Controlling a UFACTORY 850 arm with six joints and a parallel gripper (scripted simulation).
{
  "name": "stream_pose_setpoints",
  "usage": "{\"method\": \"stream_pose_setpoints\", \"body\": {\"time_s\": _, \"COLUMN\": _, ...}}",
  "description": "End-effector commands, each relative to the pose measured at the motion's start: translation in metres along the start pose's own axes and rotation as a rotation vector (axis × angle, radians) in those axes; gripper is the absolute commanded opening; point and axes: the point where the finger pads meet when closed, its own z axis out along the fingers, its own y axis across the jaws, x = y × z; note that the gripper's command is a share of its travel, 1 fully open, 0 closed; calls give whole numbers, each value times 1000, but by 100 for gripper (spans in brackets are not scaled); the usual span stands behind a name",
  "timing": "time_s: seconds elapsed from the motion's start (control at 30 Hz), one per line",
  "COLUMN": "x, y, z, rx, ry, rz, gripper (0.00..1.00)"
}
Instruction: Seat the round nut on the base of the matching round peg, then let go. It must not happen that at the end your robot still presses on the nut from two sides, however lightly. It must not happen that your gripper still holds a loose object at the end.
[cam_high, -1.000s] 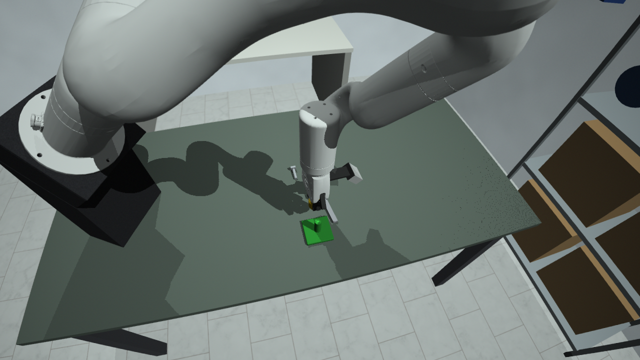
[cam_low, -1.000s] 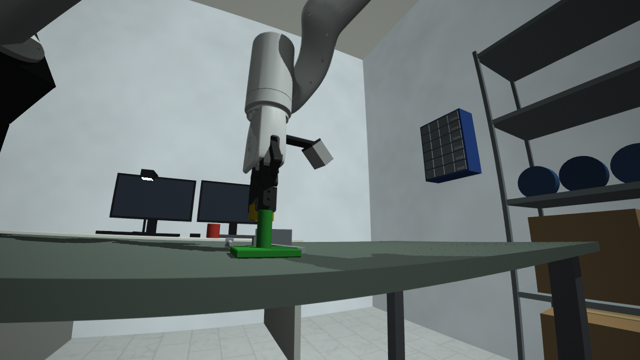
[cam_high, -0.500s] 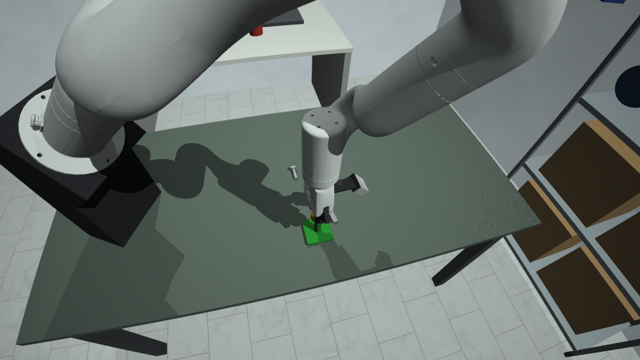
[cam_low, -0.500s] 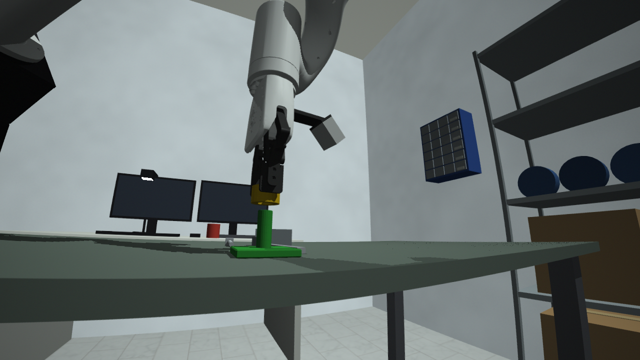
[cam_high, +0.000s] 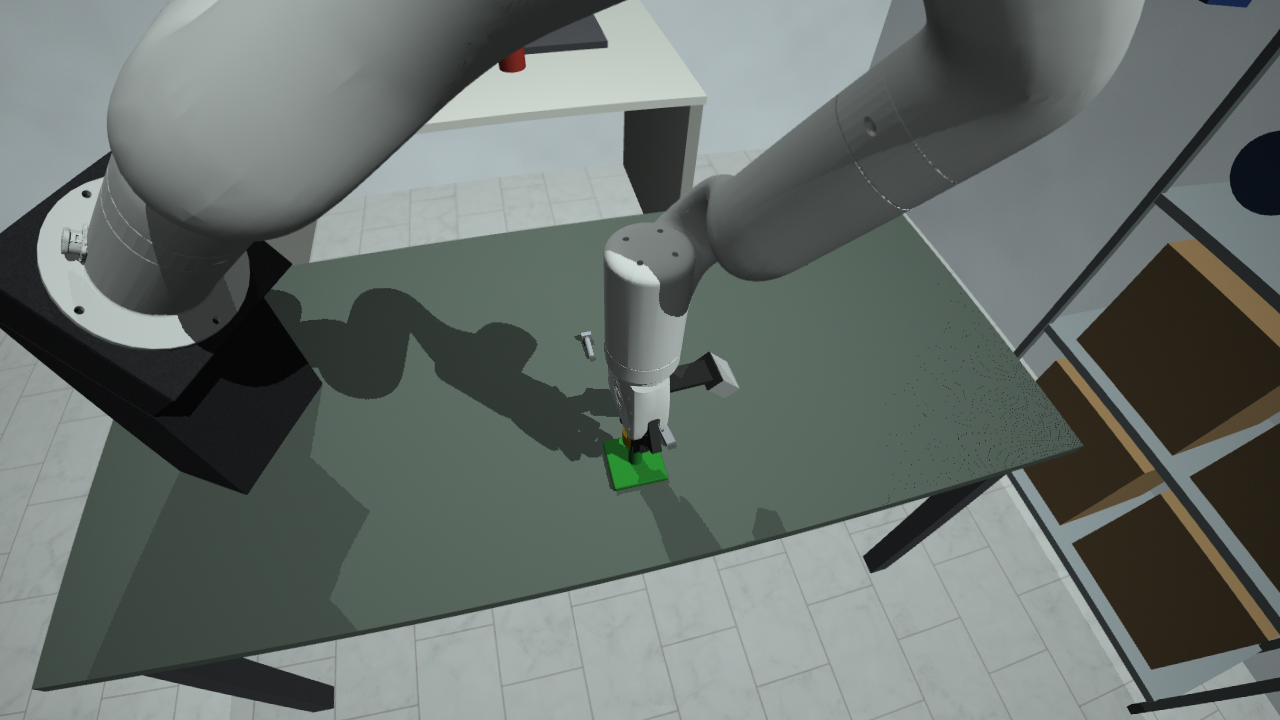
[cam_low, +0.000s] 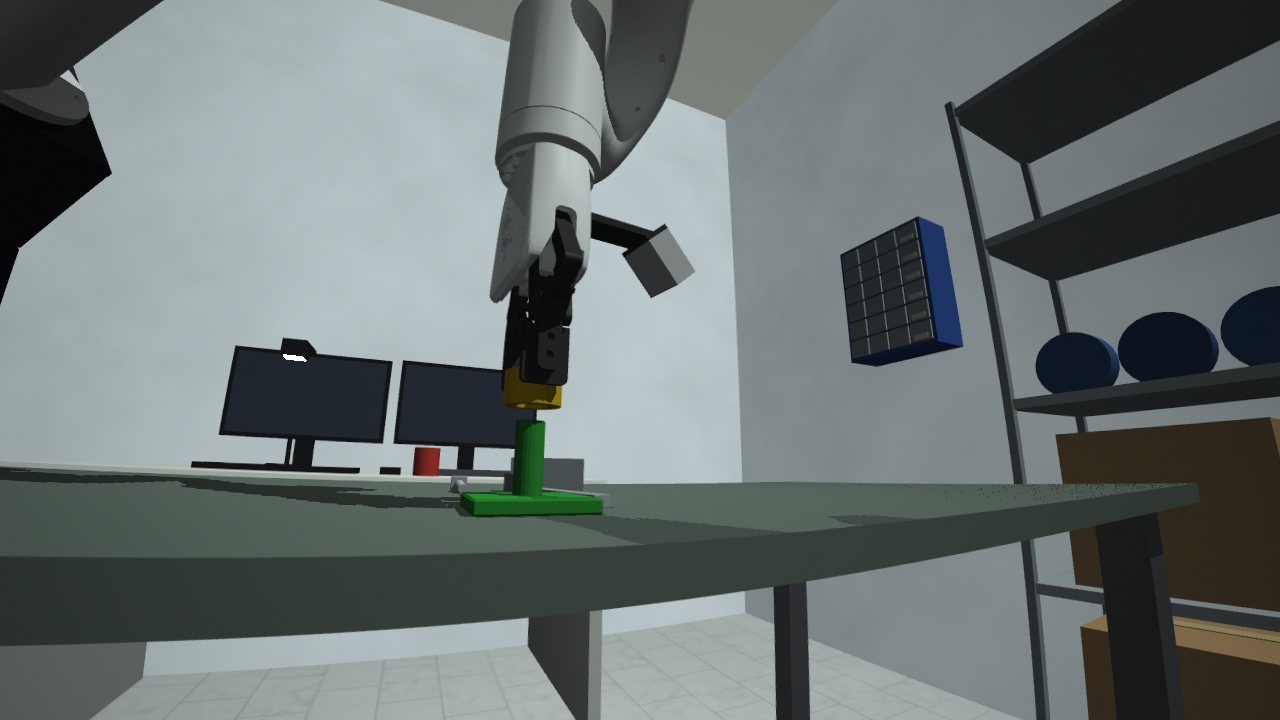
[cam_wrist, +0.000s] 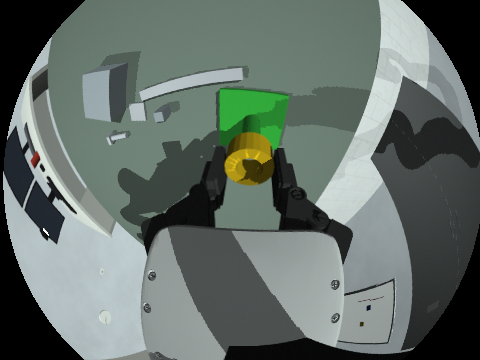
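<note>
My gripper (cam_low: 537, 380) is shut on the yellow round nut (cam_low: 531, 394) and holds it upright just above the top of the green round peg (cam_low: 529, 456). The peg stands on its flat green square base (cam_low: 531, 505) on the dark green table. In the wrist view the nut (cam_wrist: 248, 159) sits between my two black fingers, with the peg tip (cam_wrist: 252, 123) and the green base (cam_wrist: 252, 116) right beyond it. In the overhead view my gripper (cam_high: 642, 443) covers the peg, and only the base (cam_high: 637, 467) shows under it.
A small grey square peg block (cam_wrist: 104, 95), a grey bar (cam_wrist: 190, 83) and a few small grey pieces (cam_wrist: 119, 138) lie on the table behind the base. A small grey part (cam_high: 586, 343) lies left of my wrist. A shelf with brown boxes (cam_high: 1181, 340) stands at the right.
</note>
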Motion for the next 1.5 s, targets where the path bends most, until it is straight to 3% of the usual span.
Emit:
{"method": "stream_pose_setpoints", "body": {"time_s": 0.0, "x": 0, "y": 0, "z": 2, "rx": 0, "ry": 1, "rz": 0, "gripper": 0}}
{"method": "stream_pose_setpoints", "body": {"time_s": 1.47, "x": 0, "y": 0, "z": 16, "rx": 0, "ry": 0, "rz": 0, "gripper": 0}}
